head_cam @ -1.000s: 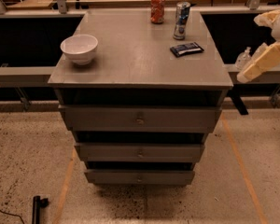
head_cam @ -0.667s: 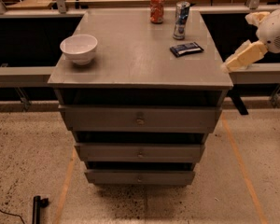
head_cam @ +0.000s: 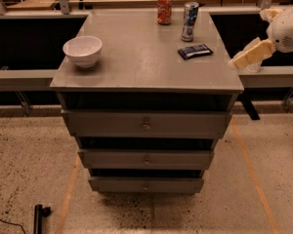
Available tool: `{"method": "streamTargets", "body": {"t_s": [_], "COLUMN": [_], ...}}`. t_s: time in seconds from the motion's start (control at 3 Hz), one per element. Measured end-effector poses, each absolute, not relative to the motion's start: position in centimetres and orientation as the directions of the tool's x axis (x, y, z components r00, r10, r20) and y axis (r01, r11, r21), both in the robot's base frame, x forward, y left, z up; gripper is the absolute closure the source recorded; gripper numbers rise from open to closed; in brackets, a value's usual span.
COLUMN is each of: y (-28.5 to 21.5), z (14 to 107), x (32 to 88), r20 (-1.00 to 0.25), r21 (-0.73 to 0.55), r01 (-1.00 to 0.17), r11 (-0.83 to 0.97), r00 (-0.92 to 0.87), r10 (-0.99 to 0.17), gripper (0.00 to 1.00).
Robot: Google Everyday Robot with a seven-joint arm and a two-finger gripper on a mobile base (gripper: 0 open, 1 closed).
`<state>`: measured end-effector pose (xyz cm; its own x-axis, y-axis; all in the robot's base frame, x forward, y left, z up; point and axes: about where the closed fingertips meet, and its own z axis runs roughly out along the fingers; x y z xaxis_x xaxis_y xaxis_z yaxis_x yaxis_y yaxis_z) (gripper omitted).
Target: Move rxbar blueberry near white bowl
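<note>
The rxbar blueberry (head_cam: 195,51), a flat dark navy bar, lies on the right part of the grey cabinet top (head_cam: 136,57). The white bowl (head_cam: 82,50) stands near the top's left edge. My gripper (head_cam: 249,56) is at the right edge of the view, just off the cabinet's right side, to the right of the bar and apart from it. It holds nothing that I can see.
A tall blue-silver can (head_cam: 189,21) stands just behind the bar. An orange-red can (head_cam: 164,8) stands at the back of the top. Three drawers (head_cam: 146,126) face me below. A black object (head_cam: 38,215) lies on the floor at lower left.
My gripper and arm have moved to the left, closer to the cabinet's right edge. The bar, bowl and cans have not moved.
</note>
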<state>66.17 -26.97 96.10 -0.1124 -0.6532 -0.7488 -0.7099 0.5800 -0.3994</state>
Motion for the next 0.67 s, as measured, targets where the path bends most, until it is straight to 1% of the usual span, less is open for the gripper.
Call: {"method": "streamTargets", "body": {"t_s": [0.33,0.67], "y": [-26.3,-25.3], "z": [95.2,93.8], "x": [67.8,70.1], "r20": [-0.763,-0.754], "r21": [-0.339,-0.313], "r01": [-0.678,-0.607], "r11": [0.652,0.731], "r00": [-0.208,-0.310], "r10": [-0.613,-0.580], "gripper": [0.00,0.00]}}
